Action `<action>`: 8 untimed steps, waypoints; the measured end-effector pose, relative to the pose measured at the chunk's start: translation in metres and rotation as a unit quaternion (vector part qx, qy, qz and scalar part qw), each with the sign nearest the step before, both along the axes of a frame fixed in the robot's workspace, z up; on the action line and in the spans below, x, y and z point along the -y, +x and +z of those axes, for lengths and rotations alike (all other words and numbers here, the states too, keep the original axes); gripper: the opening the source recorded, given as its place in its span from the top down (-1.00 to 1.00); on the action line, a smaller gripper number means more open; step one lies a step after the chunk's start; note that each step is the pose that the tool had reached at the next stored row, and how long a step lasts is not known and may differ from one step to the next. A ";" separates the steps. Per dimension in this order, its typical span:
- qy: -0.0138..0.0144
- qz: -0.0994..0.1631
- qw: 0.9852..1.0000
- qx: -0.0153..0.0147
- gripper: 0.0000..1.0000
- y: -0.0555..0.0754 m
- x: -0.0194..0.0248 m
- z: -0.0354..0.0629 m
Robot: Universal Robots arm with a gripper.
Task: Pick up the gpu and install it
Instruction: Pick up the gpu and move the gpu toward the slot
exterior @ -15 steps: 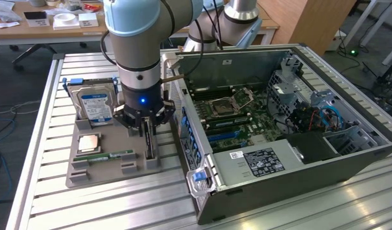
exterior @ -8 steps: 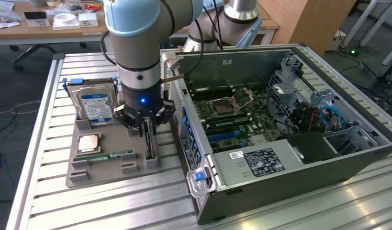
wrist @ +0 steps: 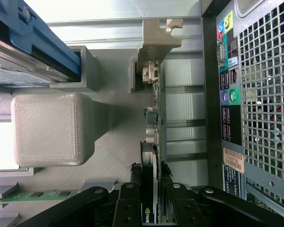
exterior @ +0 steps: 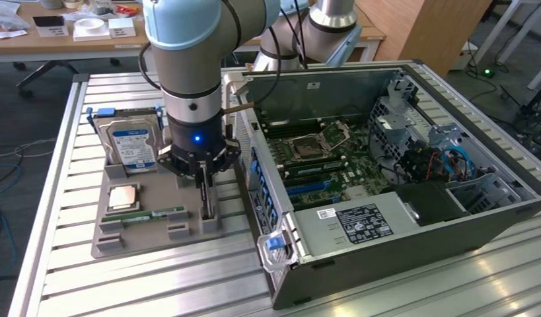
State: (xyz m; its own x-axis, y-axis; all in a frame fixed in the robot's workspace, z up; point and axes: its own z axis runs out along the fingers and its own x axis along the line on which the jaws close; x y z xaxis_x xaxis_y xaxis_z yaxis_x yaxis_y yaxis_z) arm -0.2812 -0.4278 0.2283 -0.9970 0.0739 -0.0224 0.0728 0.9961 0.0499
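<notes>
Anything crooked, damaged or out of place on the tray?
Nothing stands out. The graphics card stands on edge, straight in its slot of the grey tray, with the pincer at its upper edge. The hard drive and memory stick sit squarely in their holders.

Slatted metal table (exterior: pixel 120 284), grey tray (exterior: pixel 138 243), computer case (exterior: pixel 411 247)

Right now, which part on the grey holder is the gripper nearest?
The gpu, standing on edge beside the computer case, directly under the gripper; the hard drive and memory stick sit apart.
</notes>
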 end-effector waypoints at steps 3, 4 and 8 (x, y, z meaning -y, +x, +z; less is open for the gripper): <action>0.000 0.000 1.000 0.000 0.47 0.000 0.0000 0.0000; 0.000 0.000 1.000 0.000 0.47 0.000 0.0000 0.0000; 0.000 0.001 1.000 0.000 0.47 0.000 0.0000 0.0000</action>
